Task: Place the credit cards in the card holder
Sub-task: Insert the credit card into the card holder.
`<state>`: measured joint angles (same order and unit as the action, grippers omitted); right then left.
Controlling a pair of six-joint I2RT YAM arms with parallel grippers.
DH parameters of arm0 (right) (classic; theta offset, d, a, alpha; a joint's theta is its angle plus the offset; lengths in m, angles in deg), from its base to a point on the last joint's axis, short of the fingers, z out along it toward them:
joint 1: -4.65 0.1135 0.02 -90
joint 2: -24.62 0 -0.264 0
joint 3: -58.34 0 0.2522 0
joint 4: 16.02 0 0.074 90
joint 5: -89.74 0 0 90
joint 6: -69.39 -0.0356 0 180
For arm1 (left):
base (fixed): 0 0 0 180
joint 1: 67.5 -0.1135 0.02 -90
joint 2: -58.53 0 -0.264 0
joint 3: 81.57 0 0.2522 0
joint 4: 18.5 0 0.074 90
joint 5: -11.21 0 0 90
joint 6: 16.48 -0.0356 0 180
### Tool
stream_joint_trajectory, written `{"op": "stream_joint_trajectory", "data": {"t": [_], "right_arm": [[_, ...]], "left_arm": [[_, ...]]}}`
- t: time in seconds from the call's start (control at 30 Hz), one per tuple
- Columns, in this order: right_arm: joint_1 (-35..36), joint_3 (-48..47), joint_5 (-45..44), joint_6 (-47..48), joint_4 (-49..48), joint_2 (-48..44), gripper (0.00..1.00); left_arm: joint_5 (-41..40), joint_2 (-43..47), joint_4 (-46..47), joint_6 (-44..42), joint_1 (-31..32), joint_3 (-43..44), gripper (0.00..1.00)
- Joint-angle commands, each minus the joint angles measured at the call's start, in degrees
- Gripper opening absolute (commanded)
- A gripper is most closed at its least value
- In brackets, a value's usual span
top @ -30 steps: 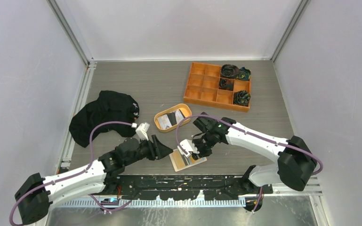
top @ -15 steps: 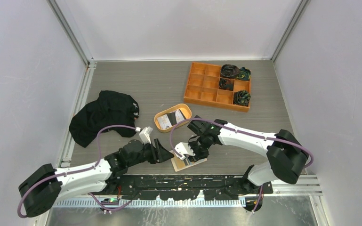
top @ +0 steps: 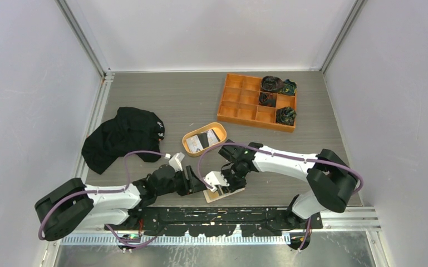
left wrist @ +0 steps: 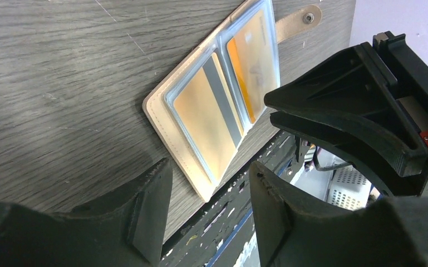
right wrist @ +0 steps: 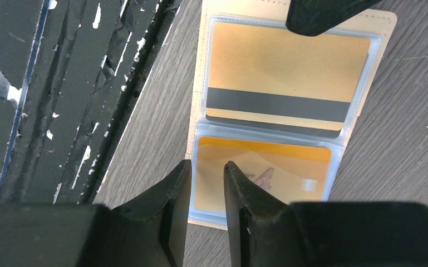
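The left gripper (left wrist: 210, 169) has its jaws about half open and empty, just beside a corner of the card holder (left wrist: 156, 111). The right gripper (right wrist: 207, 167) shows only a narrow gap with nothing in it, over one clear sleeve; whether it touches, I cannot tell. The beige holder lies open on the grey wood-grain table (left wrist: 61, 83), 2 glossy sleeves each with 1 gold card (right wrist: 289, 72), the other partly hidden.

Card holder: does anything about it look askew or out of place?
Yes. The card holder lies open and is turned at an angle to the near edge of the table. One corner reaches that edge, or just passes it. No damage shows on it.
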<state>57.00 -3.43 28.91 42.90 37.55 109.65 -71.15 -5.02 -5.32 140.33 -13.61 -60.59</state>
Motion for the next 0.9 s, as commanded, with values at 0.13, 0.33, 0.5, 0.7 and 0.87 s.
{"op": "stream_joint_trajectory", "data": {"t": [0.13,0.33,0.5,0.7,0.87], "right_arm": [[0.3,-0.5,-1.0,0.2,-1.4,0.6,0.34],[0.4,-0.5,-2.5,0.2,-1.4,1.7,0.33],[0.4,-0.8,-3.7,0.0,-1.5,3.3,0.32],[0.3,-1.0,-4.7,-0.8,-1.9,4.2,0.3],[0.4,-1.3,-4.8,-1.3,-2.0,4.5,0.3]], "left_arm": [[1.4,0.9,5.5,1.5,0.4,1.0,0.52],[-1.2,10.0,-5.0,0.4,0.4,1.4,0.47],[-1.8,13.6,-6.7,0.9,0.5,1.0,0.46],[0.1,6.6,1.9,2.7,0.6,0.2,0.46],[1.4,-1.6,10.4,4.1,1.3,0.5,0.48]]}}
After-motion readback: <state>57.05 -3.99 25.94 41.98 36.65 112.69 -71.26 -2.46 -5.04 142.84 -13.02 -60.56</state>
